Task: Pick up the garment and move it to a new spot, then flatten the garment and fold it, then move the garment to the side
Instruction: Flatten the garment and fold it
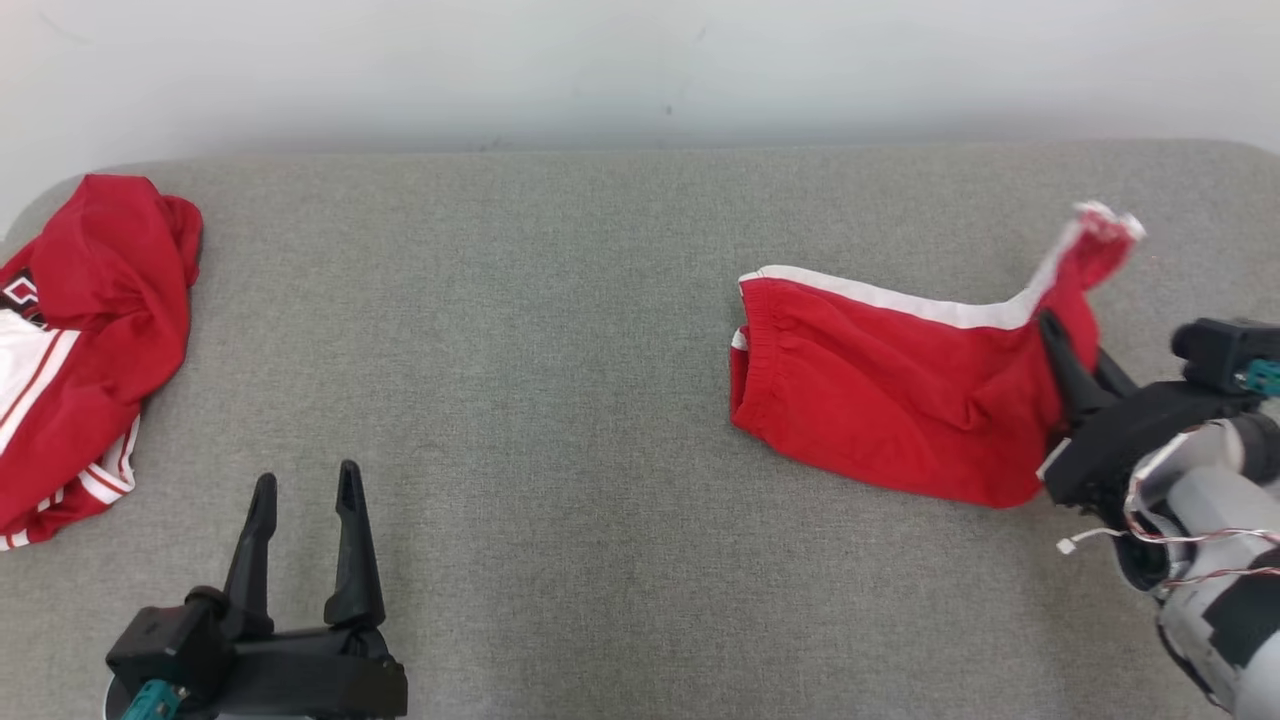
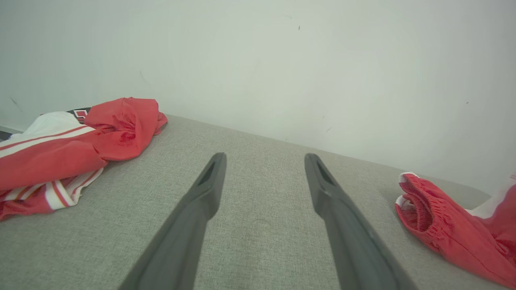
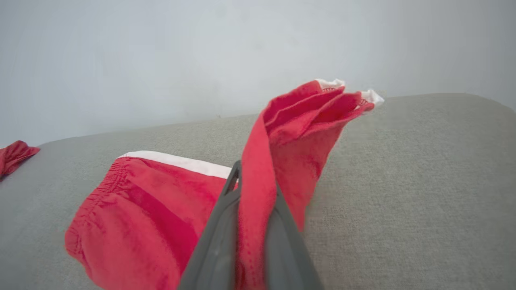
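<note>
Nearest us, our left gripper [image 1: 307, 478] rests low over the grey upholstered surface [image 1: 560, 420], fingers spread wide with nothing between them. Over on the right, our right gripper [image 1: 1068, 345] is clamped on a fold of the red shorts [image 1: 880, 400] near a leg end. That end stands up above the pinch with its white hem in the air, while the elastic waistband end lies on the surface, pointing toward the middle.

We judge this to be the folding step, with the leg end not yet laid over. The next move calls for laying the raised leg end over the shorts where they lie, then letting go.

Farther left lies a crumpled red-and-white garment [image 1: 80, 340], well apart from the shorts. Behind everything is the pale wall [image 1: 640, 60].
</note>
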Tool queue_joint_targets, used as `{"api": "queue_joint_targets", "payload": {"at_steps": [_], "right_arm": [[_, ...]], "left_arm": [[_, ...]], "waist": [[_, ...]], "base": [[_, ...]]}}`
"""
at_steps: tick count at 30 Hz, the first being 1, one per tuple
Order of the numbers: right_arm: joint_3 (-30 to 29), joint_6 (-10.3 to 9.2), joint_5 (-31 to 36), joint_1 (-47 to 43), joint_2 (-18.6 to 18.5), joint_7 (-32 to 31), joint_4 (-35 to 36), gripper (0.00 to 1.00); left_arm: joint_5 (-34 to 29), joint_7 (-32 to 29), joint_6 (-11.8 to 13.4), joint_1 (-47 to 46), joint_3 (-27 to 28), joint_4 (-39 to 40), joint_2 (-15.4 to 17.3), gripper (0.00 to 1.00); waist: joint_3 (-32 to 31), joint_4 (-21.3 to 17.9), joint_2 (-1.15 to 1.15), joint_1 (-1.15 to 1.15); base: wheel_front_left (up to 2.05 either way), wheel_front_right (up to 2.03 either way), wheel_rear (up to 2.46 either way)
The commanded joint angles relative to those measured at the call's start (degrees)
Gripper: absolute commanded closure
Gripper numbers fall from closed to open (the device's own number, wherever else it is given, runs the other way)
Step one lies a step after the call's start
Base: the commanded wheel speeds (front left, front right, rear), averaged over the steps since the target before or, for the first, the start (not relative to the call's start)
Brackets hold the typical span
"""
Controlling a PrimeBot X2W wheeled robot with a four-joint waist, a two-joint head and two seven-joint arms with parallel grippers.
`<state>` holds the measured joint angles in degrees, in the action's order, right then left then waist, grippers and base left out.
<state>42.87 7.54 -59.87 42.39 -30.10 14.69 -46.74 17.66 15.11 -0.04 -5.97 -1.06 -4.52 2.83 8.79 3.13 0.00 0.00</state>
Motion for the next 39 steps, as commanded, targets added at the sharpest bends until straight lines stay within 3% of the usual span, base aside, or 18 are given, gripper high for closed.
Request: {"api": "queue_joint_targets", "payload": {"at_steps": [1, 7, 14, 21, 22, 23, 24, 26, 32, 37, 39], "right_arm": [[0.4, -0.11, 1.2, 0.6, 1.1, 0.4, 1.5, 1.0], [1.7, -0.11, 4.1, 1.9, 5.5, -0.1, 4.2, 1.0], [3.0, -0.11, 7.7, 0.5, 11.4, -0.6, 1.8, 1.0], [3.0, -0.11, 10.7, -2.3, 14.5, 0.1, -1.7, 1.0], [2.6, -0.11, 11.0, -2.5, 14.8, 0.3, -1.8, 0.9], [2.1, -0.11, 11.3, -2.6, 14.9, 0.4, -1.7, 0.57], [1.5, -0.11, 11.4, -3.0, 15.0, 0.5, -1.4, 0.0], [-0.6, -0.11, 12.5, -3.0, 14.4, 0.5, 0.8, 0.0], [-14.9, -0.11, 18.6, -7.2, 11.4, 0.4, 10.8, 0.0], [-23.1, -0.11, 23.8, -11.4, 10.2, 0.4, 13.7, 0.0], [-24.9, -0.11, 25.5, -12.6, 10.0, 0.4, 13.7, 0.56]], "left_arm": [[0.4, 0.1, 0.2, 1.0, -0.1, 0.2, 0.1, 0.0], [1.5, 0.1, 0.3, 1.2, -1.0, 0.1, 0.2, 0.0], [2.8, 0.1, 0.8, 0.0, -3.8, -0.5, 0.1, 0.0], [3.6, 0.1, 1.5, -0.4, -5.2, -0.4, 0.1, 0.0], [3.6, 0.1, 1.5, -0.3, -5.1, -0.3, 0.1, 0.0], [3.7, 0.1, 1.6, -0.2, -5.0, -0.3, 0.1, 0.0], [3.6, 0.1, 1.7, 0.0, -4.9, -0.2, 0.1, 0.0], [3.4, 0.1, 1.8, 0.3, -4.4, -0.1, 0.1, 0.0], [2.8, 0.1, 1.3, -0.3, -3.7, -0.1, 0.1, 0.0], [2.3, 0.1, 1.1, -0.9, -3.6, 0.1, 0.1, 0.0], [2.1, 0.1, 0.9, -1.2, -3.5, 0.1, 0.1, 0.0]], "waist": [[-0.6, 0.3, 0.0, 0.0], [-0.6, 1.8, 0.0, 0.0], [0.3, 5.4, 0.0, 0.0], [1.0, 7.3, 0.0, 0.0], [1.1, 7.3, 0.0, 0.0], [1.1, 7.2, 0.0, 0.0], [1.1, 7.0, 0.0, 0.0], [1.0, 6.4, 0.0, 0.0], [1.2, 5.0, 0.0, 0.0], [1.5, 4.9, 0.0, 0.0], [1.8, 5.1, 0.0, 0.0]], "base": [[0.0, 0.0, 0.0], [0.0, 0.0, 0.0], [0.0, 0.0, 0.0], [0.0, 0.0, 0.0], [0.0, 0.0, 0.0], [0.0, 0.0, 0.0], [0.0, 0.0, 0.0], [0.0, 0.0, 0.0], [0.0, 0.0, 0.0], [0.0, 0.0, 0.0], [0.0, 0.0, 0.0]]}}
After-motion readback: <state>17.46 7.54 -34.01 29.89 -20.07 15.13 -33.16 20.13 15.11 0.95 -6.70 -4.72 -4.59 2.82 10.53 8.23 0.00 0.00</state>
